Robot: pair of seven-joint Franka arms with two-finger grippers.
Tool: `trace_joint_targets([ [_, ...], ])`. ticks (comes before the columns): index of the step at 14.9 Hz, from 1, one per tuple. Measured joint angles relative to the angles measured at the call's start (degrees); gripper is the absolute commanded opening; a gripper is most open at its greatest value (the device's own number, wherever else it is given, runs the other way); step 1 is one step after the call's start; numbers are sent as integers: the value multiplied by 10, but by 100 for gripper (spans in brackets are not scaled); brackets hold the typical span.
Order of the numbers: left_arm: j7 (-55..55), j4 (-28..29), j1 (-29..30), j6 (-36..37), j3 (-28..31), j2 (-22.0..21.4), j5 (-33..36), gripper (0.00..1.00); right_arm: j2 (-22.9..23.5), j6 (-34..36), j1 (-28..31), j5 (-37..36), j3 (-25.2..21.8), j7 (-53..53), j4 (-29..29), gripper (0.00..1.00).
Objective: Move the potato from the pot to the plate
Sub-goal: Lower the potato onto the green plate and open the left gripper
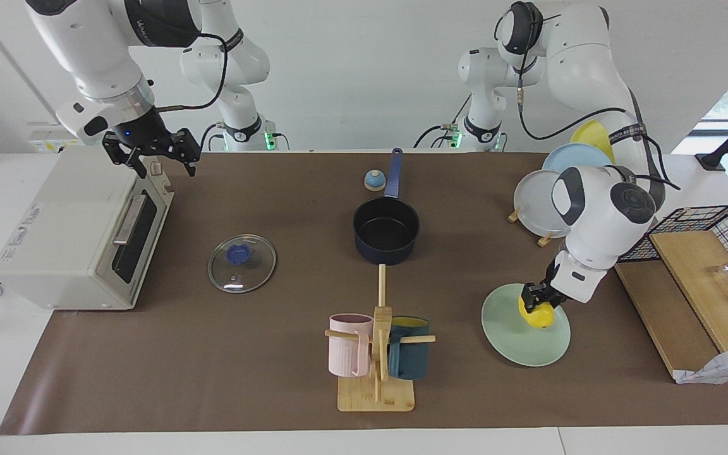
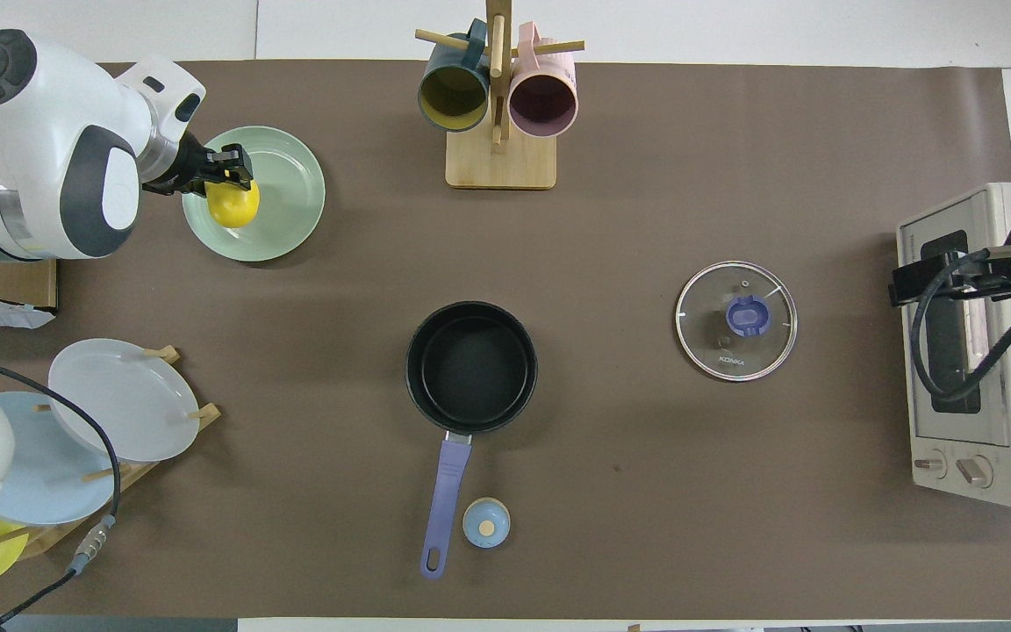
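Note:
The yellow potato is in my left gripper, which is shut on it. The gripper holds it low over the mint-green plate, on the part nearest the left arm's end of the table. I cannot tell whether the potato touches the plate. The navy pot stands empty mid-table, its blue handle pointing toward the robots. My right gripper waits, open and empty, over the toaster oven.
A glass lid lies between pot and oven. A wooden mug tree with two mugs stands farther from the robots than the pot. A rack of plates, a wire basket with wooden boards and a small blue bell are also here.

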State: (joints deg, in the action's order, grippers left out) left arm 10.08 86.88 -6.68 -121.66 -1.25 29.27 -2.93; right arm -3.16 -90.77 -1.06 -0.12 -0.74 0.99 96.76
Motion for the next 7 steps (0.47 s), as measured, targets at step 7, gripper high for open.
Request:
trace_joint_targets([
  [7,-12,15,-2,-39,-3,9,8,0,0,0,1,0,-3,-2,-1,100],
])
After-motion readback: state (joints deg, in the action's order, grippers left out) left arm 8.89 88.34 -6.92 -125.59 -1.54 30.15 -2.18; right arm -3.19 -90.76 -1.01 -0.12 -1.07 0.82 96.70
